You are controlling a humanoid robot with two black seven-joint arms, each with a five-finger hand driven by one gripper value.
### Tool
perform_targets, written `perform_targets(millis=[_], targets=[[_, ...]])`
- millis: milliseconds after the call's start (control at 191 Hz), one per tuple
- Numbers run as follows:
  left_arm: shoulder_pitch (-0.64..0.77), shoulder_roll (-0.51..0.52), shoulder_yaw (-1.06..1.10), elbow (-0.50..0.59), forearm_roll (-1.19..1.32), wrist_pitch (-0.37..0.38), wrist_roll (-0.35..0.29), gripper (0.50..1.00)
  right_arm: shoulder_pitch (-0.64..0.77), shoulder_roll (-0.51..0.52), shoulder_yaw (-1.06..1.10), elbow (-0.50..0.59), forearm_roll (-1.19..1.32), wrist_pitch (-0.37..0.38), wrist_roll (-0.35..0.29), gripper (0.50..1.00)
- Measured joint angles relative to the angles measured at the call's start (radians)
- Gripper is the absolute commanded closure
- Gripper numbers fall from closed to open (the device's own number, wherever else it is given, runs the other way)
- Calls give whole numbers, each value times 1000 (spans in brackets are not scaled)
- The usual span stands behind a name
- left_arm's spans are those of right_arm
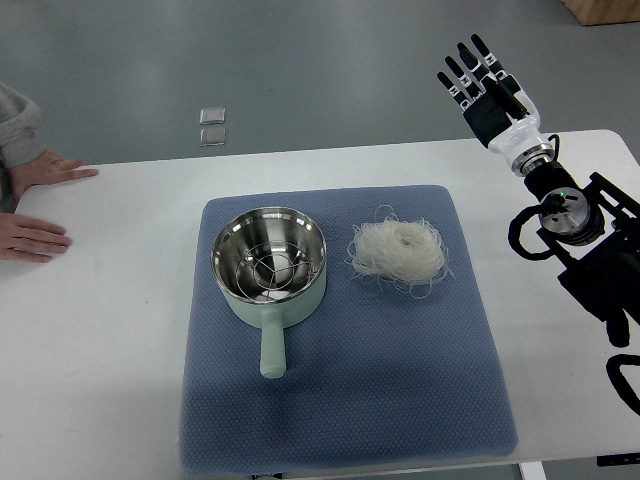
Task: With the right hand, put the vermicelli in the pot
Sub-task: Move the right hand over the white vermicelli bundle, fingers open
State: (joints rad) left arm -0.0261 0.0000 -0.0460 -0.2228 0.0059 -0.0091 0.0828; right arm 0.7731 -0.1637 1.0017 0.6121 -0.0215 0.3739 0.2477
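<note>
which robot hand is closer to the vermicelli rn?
Right. The right hand is raised beyond the table's far right edge, fingers spread, up and right of the vermicelli. The left hand isn't in view.

Looks like robot test lab or demo room, not home kitchen. Plain white tabletop (110, 330) standing on bare grey floor (300, 60), no stove, no sink, no cupboards. Cookware staged on blue-grey mat (340, 400): pale green pot (270, 270) with steel inside, nest of vermicelli (397, 250) laid bare on mat just beside it. Small clear square items (211, 126) on floor beyond tabletop. Person's hands (35, 238) resting at tabletop's left edge, grey sleeve (18, 125). Wooden furniture corner (605, 10) top right.
</note>
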Motion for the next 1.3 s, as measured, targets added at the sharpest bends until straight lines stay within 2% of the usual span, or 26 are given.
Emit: perform_targets(millis=[476,706,826,1035,1301], targets=[[0,0,-2,2,-2,2,0,500,17,-8,-24,0,-29,5,1,572],[0,0,-1,-1,-2,-9,0,500,121,-61,-114,1,-300,18,-12,572],[0,0,-1,-1,-2,-10,0,500,216,-117,-242,2,-493,58,-50,572],[0,0,0,-1,-2,-14,0,500,482,-205,-624,5,-812,190,-137,570],[-3,0,2,-10,-1,-16,0,500,793,-223,-1051,13,-904,236,-297,570]])
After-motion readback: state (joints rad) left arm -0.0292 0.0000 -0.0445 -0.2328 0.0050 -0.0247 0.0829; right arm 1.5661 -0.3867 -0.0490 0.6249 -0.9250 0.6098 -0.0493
